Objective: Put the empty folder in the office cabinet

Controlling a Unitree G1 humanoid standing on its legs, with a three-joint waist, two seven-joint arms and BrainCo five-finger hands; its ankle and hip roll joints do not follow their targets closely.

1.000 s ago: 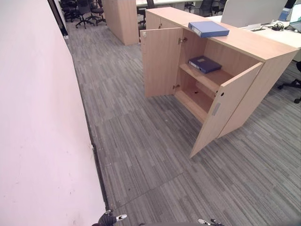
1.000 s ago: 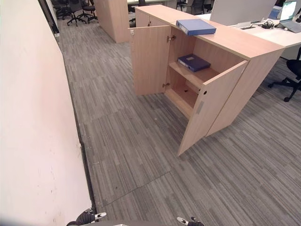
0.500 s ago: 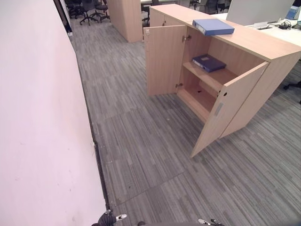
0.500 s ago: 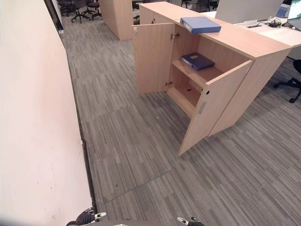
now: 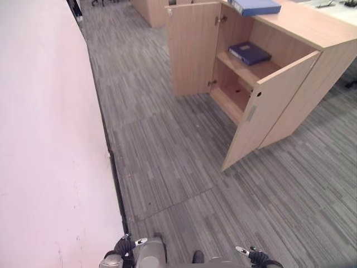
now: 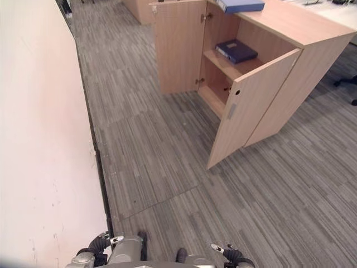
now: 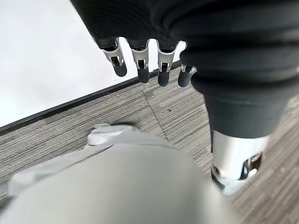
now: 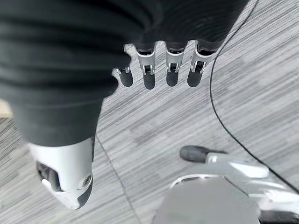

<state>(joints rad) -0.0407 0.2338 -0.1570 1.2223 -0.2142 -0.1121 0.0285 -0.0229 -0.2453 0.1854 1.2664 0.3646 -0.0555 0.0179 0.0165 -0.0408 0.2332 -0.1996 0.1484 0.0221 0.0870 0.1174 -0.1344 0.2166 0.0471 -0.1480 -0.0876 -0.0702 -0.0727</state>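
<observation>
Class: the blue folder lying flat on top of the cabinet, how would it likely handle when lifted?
The blue folder looks like a boxy ring binder, so probably stiff, not floppy. Lying flat on the cabinet top, it is unlikely to roll or tip. Its smooth cover may slip.

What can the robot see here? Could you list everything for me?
Cabinet: one, light wood, ahead on the right, both doors open.
Folder on top: one, blue, lying flat on the cabinet top.
Folder inside: one, dark blue, lying flat on the upper shelf.
Carpet: grey, striped, across the floor.
Wall: white, along the left.
Left hand: fingers relaxed, holding nothing.
Right hand: fingers relaxed, holding nothing.
</observation>
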